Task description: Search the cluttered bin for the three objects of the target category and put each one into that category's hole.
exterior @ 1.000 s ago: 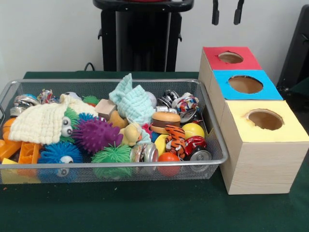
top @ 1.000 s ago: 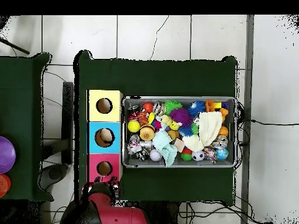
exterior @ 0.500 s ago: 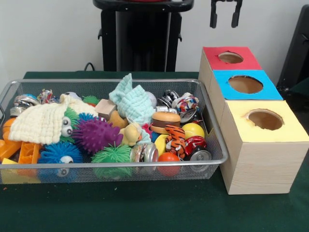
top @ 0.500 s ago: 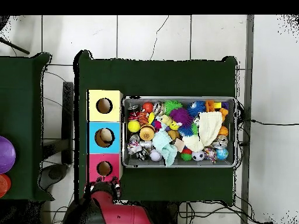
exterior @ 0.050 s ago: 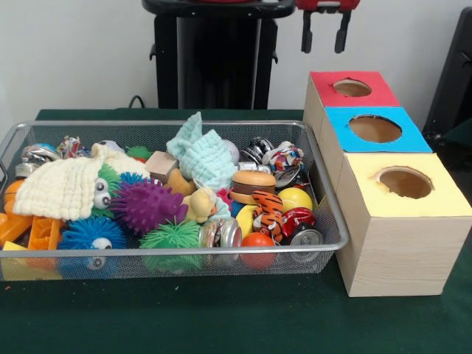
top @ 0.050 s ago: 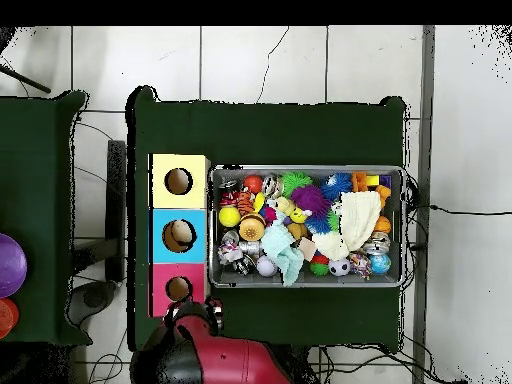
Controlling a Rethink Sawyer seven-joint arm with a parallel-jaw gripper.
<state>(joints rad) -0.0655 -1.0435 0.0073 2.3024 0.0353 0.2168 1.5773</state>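
Up high, the pincer (exterior @ 0.050 s ago: 324,33) is hanging with its two black fingers (exterior @ 0.050 s ago: 306,35) spread apart and pinching nothing, above the gap between the wire mesh bin (exterior @ 0.050 s ago: 328,214) and the red-topped box (exterior @ 0.050 s ago: 352,88). Beside that box, the blue-topped box (exterior @ 0.050 s ago: 376,129) and yellow-topped box (exterior @ 0.050 s ago: 405,184) are sitting in a row on the green surface (exterior @ 0.050 s ago: 221,317). Inside the bin, a toy hamburger (exterior @ 0.050 s ago: 253,186), a purple spiky ball (exterior @ 0.050 s ago: 145,205) and a cream knitted cloth (exterior @ 0.050 s ago: 63,188) are lying among the clutter.

Setting: robotics lab | evidence: green-clothed table (exterior @ 0.050 s ago: 221,317), tiled floor (top @ 0.050 s ago: 260,60), loose cables (top @ 0.050 s ago: 345,362)
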